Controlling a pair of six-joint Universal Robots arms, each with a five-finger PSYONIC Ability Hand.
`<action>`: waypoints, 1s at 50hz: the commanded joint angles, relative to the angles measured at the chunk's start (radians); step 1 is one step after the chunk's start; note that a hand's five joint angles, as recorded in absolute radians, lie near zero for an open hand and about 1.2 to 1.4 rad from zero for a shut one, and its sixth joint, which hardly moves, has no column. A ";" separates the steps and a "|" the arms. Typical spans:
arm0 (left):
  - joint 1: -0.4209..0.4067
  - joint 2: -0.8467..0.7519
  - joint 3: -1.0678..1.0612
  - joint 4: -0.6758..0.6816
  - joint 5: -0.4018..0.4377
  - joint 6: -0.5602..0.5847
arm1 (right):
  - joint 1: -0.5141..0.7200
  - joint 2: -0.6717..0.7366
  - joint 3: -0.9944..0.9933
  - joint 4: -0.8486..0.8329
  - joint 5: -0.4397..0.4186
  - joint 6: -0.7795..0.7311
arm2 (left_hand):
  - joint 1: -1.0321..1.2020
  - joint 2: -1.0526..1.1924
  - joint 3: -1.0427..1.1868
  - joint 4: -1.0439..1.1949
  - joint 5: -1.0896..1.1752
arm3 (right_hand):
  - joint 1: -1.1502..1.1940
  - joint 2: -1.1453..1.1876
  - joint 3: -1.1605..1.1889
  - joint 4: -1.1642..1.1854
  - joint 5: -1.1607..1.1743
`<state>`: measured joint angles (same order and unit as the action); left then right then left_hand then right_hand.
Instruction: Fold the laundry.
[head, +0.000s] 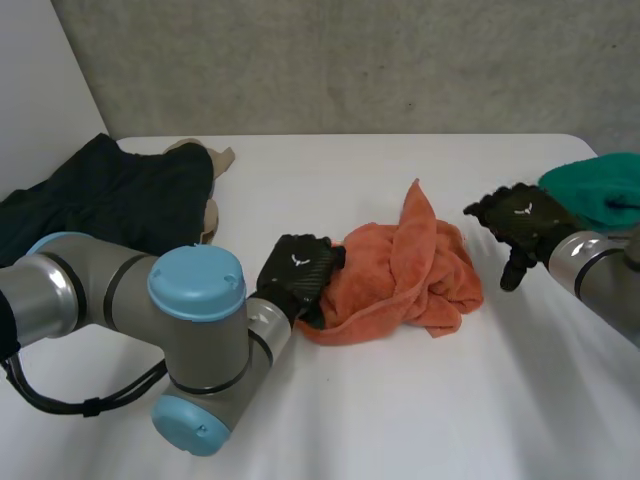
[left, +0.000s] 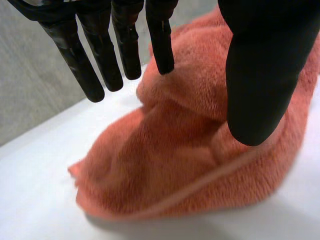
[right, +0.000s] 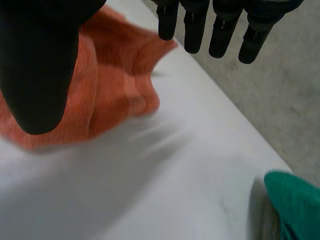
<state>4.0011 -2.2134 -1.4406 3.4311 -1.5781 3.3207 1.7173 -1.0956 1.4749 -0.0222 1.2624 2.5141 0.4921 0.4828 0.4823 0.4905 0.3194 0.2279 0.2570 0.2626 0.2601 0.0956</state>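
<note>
Lying crumpled, orange towel (head: 400, 270); left hand (head: 297, 268) at its edge, right hand (head: 520, 222) apart (both straight-fingered)

Towel (head: 410, 270): plain orange, unpatterned. Second cloth (head: 600, 190): solid teal-green. Garment (head: 110, 195): very dark, navy to black, plain. Beige cloth (head: 212, 160): unpatterned. Table (head: 400, 420): white. Left hand (head: 298, 268), right hand (head: 522, 220): black. Left arm (head: 100, 290): grey joints, light-blue caps. Wall (head: 350, 60): mottled grey.

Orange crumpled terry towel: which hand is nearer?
Left. The left hand is at the edge of the orange terry towel; the right hand is apart from it, beside a green cloth.
</note>
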 joint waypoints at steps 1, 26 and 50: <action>-0.034 0.003 0.045 0.045 0.021 0.002 | 0.010 0.002 0.053 -0.004 0.071 0.071 | 0.071 0.080 0.081 0.072 0.069 | 0.089 0.060 0.054 0.057 0.047; 0.064 0.176 -0.178 0.014 -0.048 -0.003 | 0.051 0.118 -0.185 -0.110 -0.250 -0.170 | 0.047 0.057 0.057 0.049 0.045 | 0.268 0.239 0.233 0.236 0.226; 0.136 0.293 -0.392 0.099 -0.042 -0.007 | 0.162 0.468 -0.551 -0.117 -0.340 -0.454 | -0.058 -0.049 -0.048 -0.057 -0.060 | 1.168 1.139 1.134 1.136 1.126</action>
<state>4.1270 -1.9245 -1.8087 3.4869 -1.6229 3.3132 1.8649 -0.6362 0.9605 -0.1240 0.9132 2.1327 0.4631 0.4557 0.4569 0.4472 0.2687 1.1143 1.1301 1.1119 1.1154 0.9425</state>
